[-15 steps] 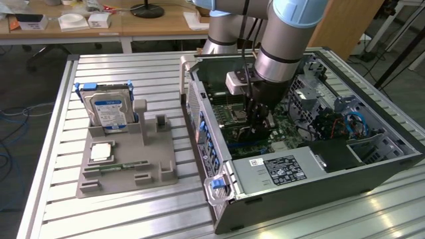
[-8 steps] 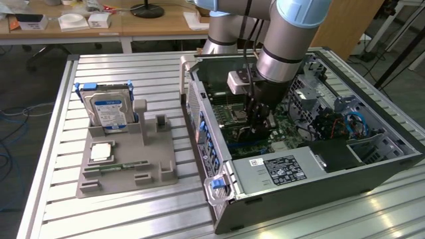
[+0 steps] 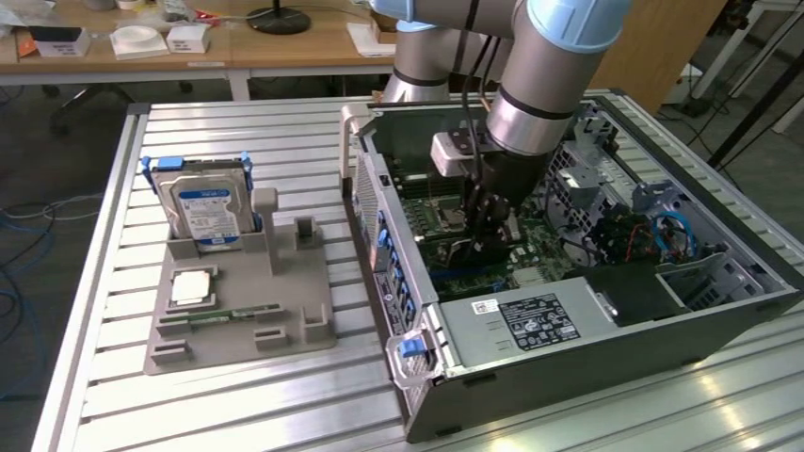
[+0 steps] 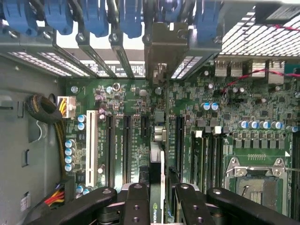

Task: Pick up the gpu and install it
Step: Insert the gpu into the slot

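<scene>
Alignment decides this step: our black pincer pinches the thin black gpu card edge-on above the green motherboard; we should seat it squarely, pressing evenly.

A silvery slatted aluminium table spreads below the claw. Well behind the claw stand pale wooden desks bearing small white boxes and a round black stand base. Dark grey floor with loose cables lies far off to the claw's side, at the exterior view's left.
</scene>
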